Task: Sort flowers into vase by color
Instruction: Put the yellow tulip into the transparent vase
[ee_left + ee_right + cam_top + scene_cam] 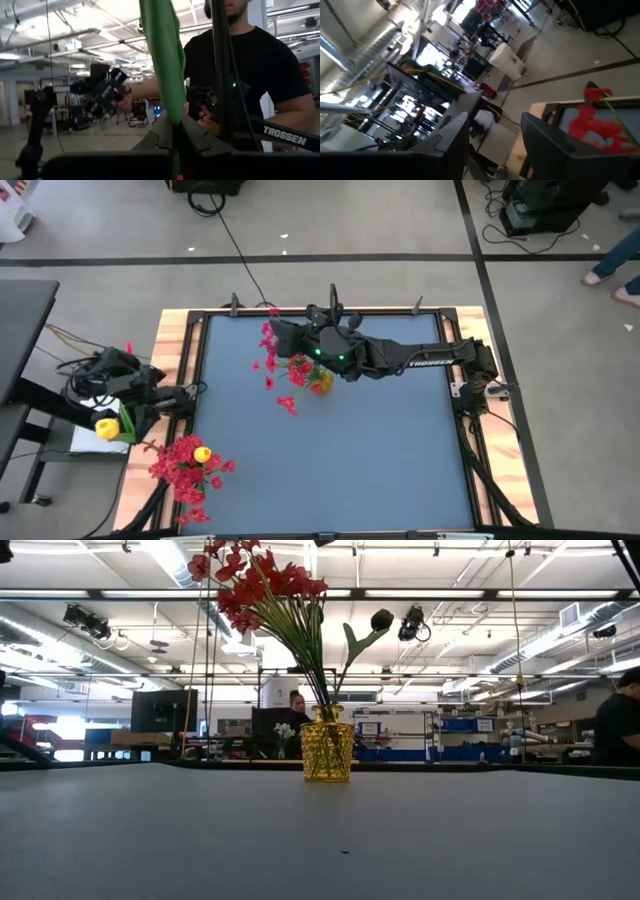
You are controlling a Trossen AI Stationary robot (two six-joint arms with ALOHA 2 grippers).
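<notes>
A yellow glass vase (327, 752) stands mid-table, holding red-pink blossoms (262, 585) and one dark bud (381, 619) on green stems; it also shows as the vase (319, 379) from above. My right gripper (283, 338) hovers open just beyond the vase, above the red blossoms (594, 124), with nothing between its fingers (451, 137). My left gripper (126, 420) sits off the table's left edge, shut on a yellow tulip (107, 426). A heap of red flowers with a yellow tulip (186, 464) lies on the table's near-left corner. My left gripper (175, 135) pinches the tulip's green stem (174, 167) between its two fingers. A broad green leaf (162, 60) rises out past the fingertips. In the high view the flower is lifted clear, beside the table's left edge.
A person in a black shirt (260, 65) stands beyond the table holding handheld controllers (107, 92). Cables and a grey bench (25, 330) lie left of the table. Wooden rails (175, 350) frame the table top. Open grey table surface (380, 450) stretches near and right of the vase.
</notes>
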